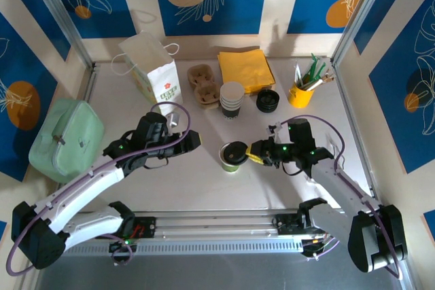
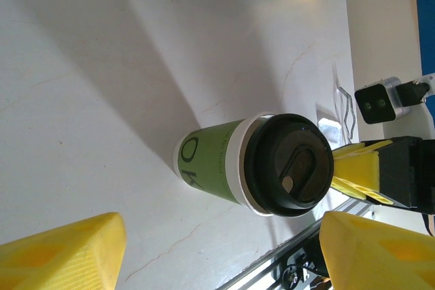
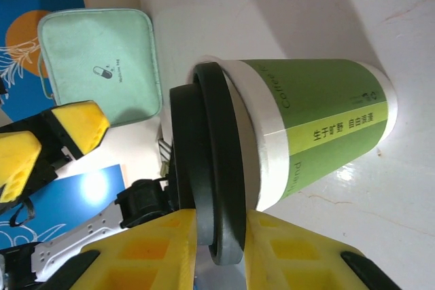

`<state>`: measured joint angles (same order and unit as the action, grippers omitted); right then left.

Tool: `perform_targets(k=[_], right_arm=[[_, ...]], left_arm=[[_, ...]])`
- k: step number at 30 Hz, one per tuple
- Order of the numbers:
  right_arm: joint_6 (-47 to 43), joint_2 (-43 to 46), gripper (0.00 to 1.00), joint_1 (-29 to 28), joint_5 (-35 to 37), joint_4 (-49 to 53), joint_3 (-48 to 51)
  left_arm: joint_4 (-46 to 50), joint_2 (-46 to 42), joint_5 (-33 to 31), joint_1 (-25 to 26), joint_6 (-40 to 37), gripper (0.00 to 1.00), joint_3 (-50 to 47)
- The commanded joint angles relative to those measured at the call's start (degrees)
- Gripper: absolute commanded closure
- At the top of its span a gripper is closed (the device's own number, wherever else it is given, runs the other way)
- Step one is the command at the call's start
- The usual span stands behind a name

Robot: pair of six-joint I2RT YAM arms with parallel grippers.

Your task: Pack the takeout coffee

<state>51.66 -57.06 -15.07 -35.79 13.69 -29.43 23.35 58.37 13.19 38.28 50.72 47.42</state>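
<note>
On the table point(image 1: 204, 188), the biggest things sit well away from the action: a mint pouch point(image 1: 64, 137) at the left edge and a white paper bag point(image 1: 153, 69) standing at the back. Yellow napkins point(image 1: 246, 67), a cardboard carrier point(image 1: 204, 85), a cup stack point(image 1: 232, 98) and loose lids point(image 1: 268, 100) line the back beside the bag.

Near the table's middle, between both arms, the cup point(image 2: 211, 161) stands upright with its black lid point(image 2: 289, 166) askew on top, not yet seated.

The left gripper point(image 1: 194, 139) sits just left of the cup with its jaws spread wide and nothing between them. Its own view looks straight at the cup.

The right gripper point(image 1: 255, 152) is at the cup's right side. Its yellow fingers point(image 3: 163, 252) straddle the lid's rim closely. Whether they are pinching it or merely bracketing it cannot be told.

The cup is likely light, though its fill is hidden. Its thin paper wall would buckle under a hard squeeze, and the glossy print may slip. The lid is not yet pressed on, so lifting by it risks pulling it off. The safer hold is probably across the green wall, just under the white rim band. There the rolled lip stiffens the paper, and the cup can be kept upright on the way to the bag.
</note>
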Motion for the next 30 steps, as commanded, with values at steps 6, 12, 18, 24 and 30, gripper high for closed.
perform_targets(k=[6, 12, 18, 24, 30], right_arm=[[-2.21, -1.25, 0.74, -1.05, 1.36, 1.42, -0.54], [-2.95, -2.31, 0.72, -1.63, 2.87, 1.51, -0.9], [-3.23, -2.78, 0.71, -2.34, 4.36, 1.28, -1.05], [-3.41, -3.45, 0.71, -3.12, 5.37, 1.18, -1.24], [-3.41, -3.85, 0.7, -4.09, 5.98, 1.21, -1.74]], left_arm=[[0.17, 0.62, -0.93, 0.52, -0.89, 0.25, 0.65], [0.59, 0.91, -1.06, 0.52, -1.24, 0.25, 1.27], [0.55, 1.31, -0.75, 0.48, -1.41, 0.25, 1.33], [0.38, 1.59, -1.07, 0.53, -1.39, 0.25, 0.83], [0.3, 1.57, -1.05, 0.48, -1.19, 0.25, 0.39]])
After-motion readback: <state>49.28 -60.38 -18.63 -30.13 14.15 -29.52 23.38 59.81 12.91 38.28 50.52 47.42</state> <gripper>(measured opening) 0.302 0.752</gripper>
